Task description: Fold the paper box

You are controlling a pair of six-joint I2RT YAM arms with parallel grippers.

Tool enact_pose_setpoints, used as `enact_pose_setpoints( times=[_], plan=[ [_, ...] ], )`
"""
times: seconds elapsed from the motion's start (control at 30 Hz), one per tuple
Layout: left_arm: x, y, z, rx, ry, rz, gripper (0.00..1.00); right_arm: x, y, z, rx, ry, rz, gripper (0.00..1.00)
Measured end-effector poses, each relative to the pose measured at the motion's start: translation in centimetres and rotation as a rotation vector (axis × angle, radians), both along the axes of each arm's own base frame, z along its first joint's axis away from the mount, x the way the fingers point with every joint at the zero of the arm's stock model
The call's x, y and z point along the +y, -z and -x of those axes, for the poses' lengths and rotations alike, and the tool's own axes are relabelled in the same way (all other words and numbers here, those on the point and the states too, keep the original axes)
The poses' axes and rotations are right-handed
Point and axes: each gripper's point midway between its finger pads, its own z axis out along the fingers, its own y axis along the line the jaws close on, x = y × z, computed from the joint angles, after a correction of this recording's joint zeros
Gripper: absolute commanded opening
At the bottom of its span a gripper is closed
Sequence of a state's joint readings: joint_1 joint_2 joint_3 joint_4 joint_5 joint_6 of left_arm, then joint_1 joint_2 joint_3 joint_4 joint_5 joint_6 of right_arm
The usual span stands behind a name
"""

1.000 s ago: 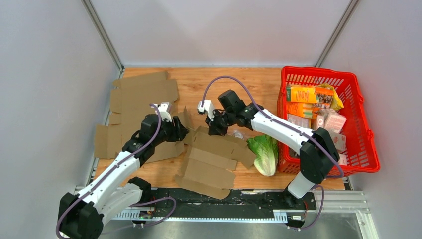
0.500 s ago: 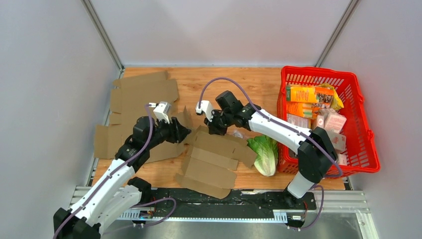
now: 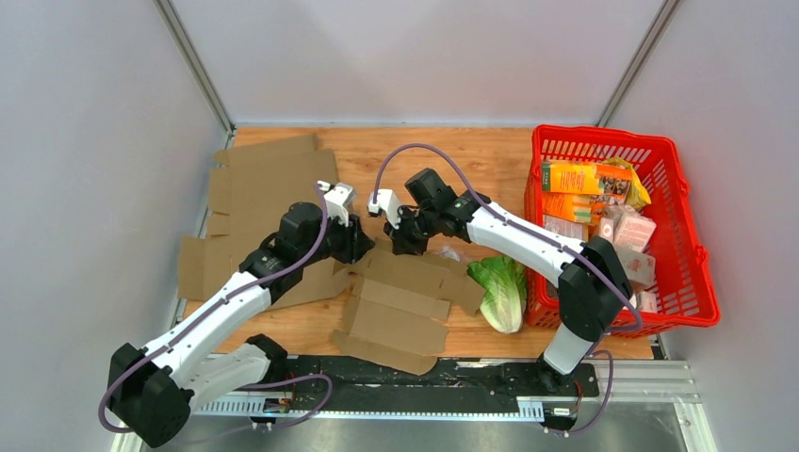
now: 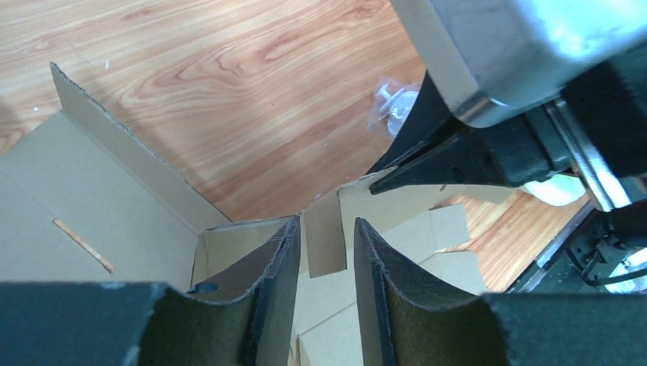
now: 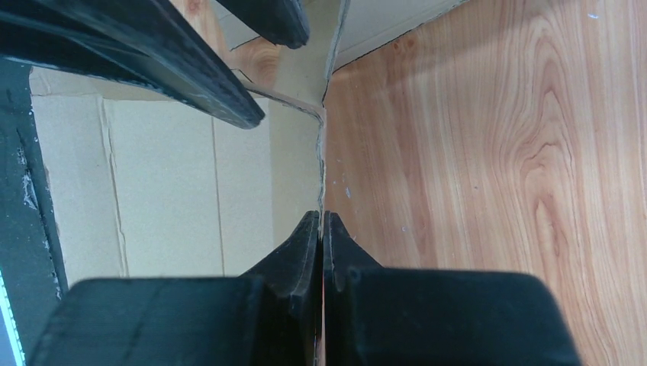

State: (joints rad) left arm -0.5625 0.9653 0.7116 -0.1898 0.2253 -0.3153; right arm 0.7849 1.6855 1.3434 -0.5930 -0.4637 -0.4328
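A flat brown cardboard box blank [image 3: 407, 299] lies at the table's front middle, its far edge raised. My right gripper [image 3: 399, 247] is shut on a thin upright flap of this box [image 5: 320, 164], pinching its edge between the fingertips. My left gripper [image 3: 363, 247] is open right beside it, its jaws a small gap apart around a narrow tab [image 4: 323, 240] of the same box without closing on it. The right gripper's fingers [image 4: 458, 156] show close above in the left wrist view.
A second flat cardboard sheet [image 3: 259, 202] lies at the left. A red basket [image 3: 693, 231] of groceries stands at the right. A green cabbage [image 3: 499, 287] lies beside the basket. A clear plastic piece [image 4: 393, 107] lies on the wood behind the box.
My left gripper has moved right and farther in, now next to my right gripper at the raised flap. My right gripper has stayed shut on the flap, shifting slightly left.
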Motion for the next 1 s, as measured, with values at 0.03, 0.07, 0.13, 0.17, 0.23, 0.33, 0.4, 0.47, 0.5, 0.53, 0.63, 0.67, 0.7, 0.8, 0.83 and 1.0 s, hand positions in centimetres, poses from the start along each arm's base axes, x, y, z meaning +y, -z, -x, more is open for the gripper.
enact_pose_setpoints(
  times=[0.03, 0.07, 0.13, 0.17, 0.23, 0.33, 0.4, 0.47, 0.5, 0.53, 0.63, 0.67, 0.7, 0.8, 0.83, 1.0],
  plan=[
    [0.0, 0.3, 0.0, 0.005, 0.0, -0.011, 0.4, 0.0, 0.0, 0.0, 0.001, -0.003, -0.002, 0.06],
    [0.0, 0.5, -0.1, 0.006, -0.001, -0.019, 0.4, 0.1, 0.0, 0.1, 0.003, -0.006, -0.004, 0.06],
    [-0.1, 0.5, -0.1, -0.002, 0.001, -0.025, 0.36, 0.1, -0.1, 0.2, 0.006, -0.01, -0.008, 0.06],
    [-0.2, 0.5, -0.1, -0.009, 0.002, -0.027, 0.31, 0.2, -0.1, 0.2, 0.008, -0.013, -0.01, 0.07],
    [-0.4, 0.4, -0.1, -0.026, -0.001, -0.04, 0.23, 0.2, -0.1, 0.3, 0.011, -0.015, -0.012, 0.08],
    [-0.5, 0.5, -0.1, -0.05, -0.01, -0.07, 0.12, 0.2, -0.2, 0.4, 0.024, -0.007, -0.016, 0.13],
    [-0.5, 0.6, -0.2, -0.068, -0.019, -0.091, 0.08, 0.3, -0.2, 0.5, 0.038, 0.01, -0.018, 0.22],
    [-0.4, 0.8, -0.3, -0.087, -0.033, -0.112, 0.0, 0.3, -0.2, 0.3, 0.054, 0.051, -0.016, 0.38],
    [-0.3, 0.9, -0.4, -0.097, -0.04, -0.121, 0.0, 0.2, -0.2, 0.2, 0.064, 0.079, -0.013, 0.43],
    [-0.3, 1.1, -0.5, -0.102, -0.046, -0.128, 0.0, -0.1, -0.1, 0.0, 0.082, 0.131, 0.003, 0.46],
    [0.2, 1.8, -0.7, -0.111, -0.074, -0.147, 0.0, -1.0, -0.6, -0.7, 0.144, 0.322, 0.047, 0.6],
    [0.5, 2.0, -0.7, -0.112, -0.084, -0.152, 0.0, -1.3, -1.0, -0.9, 0.168, 0.396, 0.054, 0.62],
    [0.8, 2.2, -0.7, -0.113, -0.097, -0.157, 0.0, -1.7, -1.6, -1.0, 0.196, 0.476, 0.057, 0.63],
    [1.4, 2.7, -0.6, -0.116, -0.123, -0.16, 0.0, -2.9, -3.9, -0.1, 0.287, 0.666, 0.029, 0.83],
    [1.5, 2.7, -0.6, -0.118, -0.131, -0.159, 0.0, -3.3, -5.1, 0.3, 0.319, 0.733, 0.001, 1.0],
    [2.2, 2.4, -0.5, -0.129, -0.18, -0.133, 0.0, -3.8, -11.6, 3.5, 0.561, 1.002, -0.349, 1.0]
  ],
)
